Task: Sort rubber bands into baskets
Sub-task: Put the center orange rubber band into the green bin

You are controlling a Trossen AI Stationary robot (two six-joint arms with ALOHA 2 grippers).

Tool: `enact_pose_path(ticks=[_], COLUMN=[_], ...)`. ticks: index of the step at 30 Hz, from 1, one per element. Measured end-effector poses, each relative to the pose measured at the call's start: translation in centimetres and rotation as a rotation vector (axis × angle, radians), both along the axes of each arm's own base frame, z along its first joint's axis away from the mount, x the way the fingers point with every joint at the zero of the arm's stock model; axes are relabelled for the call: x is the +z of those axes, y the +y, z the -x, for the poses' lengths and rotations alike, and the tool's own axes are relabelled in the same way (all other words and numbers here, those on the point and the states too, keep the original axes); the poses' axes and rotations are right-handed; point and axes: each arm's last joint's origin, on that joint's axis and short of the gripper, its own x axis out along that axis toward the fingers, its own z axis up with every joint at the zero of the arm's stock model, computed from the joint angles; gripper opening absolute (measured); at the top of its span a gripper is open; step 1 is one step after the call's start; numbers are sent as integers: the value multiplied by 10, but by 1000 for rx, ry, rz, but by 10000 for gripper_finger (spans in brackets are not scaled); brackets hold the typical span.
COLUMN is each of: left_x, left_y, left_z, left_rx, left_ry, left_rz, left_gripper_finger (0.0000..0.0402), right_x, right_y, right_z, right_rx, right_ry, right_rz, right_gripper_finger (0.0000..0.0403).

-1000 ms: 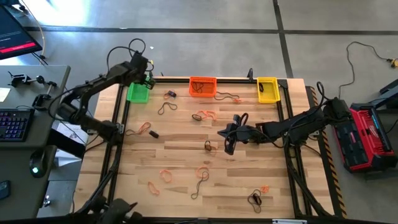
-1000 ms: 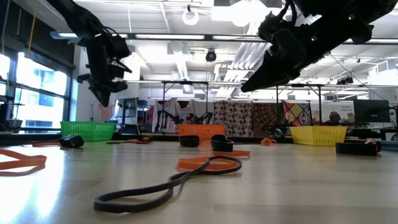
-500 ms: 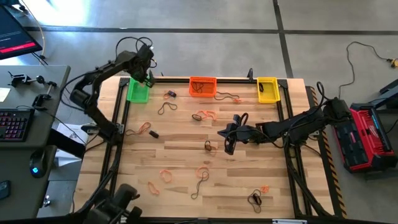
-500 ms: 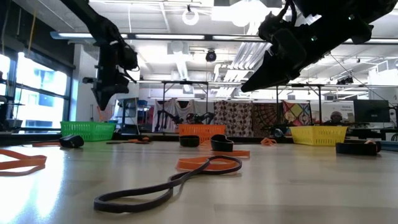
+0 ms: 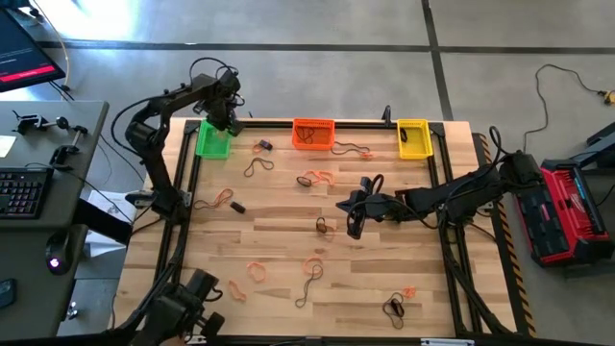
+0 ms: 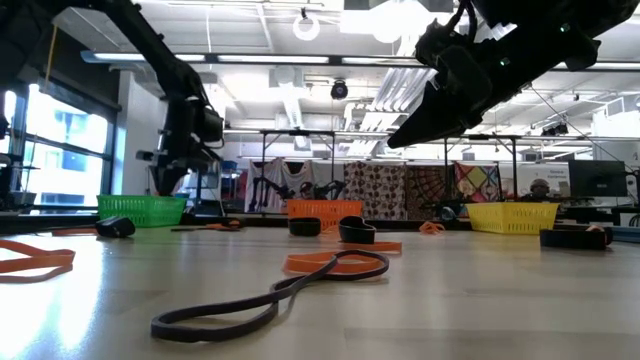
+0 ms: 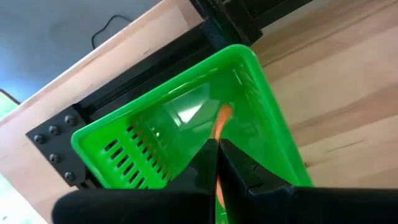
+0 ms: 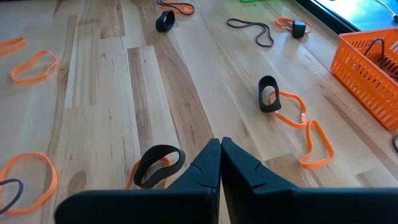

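Wooden plank table (image 5: 288,216) framed by black rails, grey concrete floor around. Scattered over table: orange, brown and black rubber bands (image 5: 312,179); long dark loop lying nearest in low view (image 6: 270,297), partly overlapping an orange one. Along far edge: green basket (image 5: 212,142) at left, orange basket (image 5: 313,134) at middle, yellow basket (image 5: 413,137) at right. Dark bands seen inside orange basket.

Left tool (image 7: 216,163) held over green basket, fingers pressed together on a thin orange band (image 7: 220,121) hanging down toward basket interior. Right tool (image 8: 220,163) poised above mid-table, fingers together, nothing between them; black band curled upright just ahead (image 8: 159,163), another black band standing on edge farther on (image 8: 268,94), touching orange loops.

Beside table at left: desk with keyboard (image 5: 21,192) and mouse. At right on floor: red and black case (image 5: 565,213), loose cable. Beyond far edge in low view: open workshop, racks, patterned cloths hung up, ceiling lights.
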Motion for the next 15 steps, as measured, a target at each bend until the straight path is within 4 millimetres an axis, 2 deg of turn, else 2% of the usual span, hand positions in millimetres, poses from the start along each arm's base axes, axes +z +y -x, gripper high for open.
enact_pose_path(ticks=[15], left_x=[-4], left_y=[4], left_z=[-1], left_rx=[-5], left_ry=[-2], left_rz=[-15], left_gripper_finger=[1], right_x=[0], right_y=[0], right_z=[0], right_rx=[0], right_ry=[0], right_rz=[0], right_gripper_finger=[0])
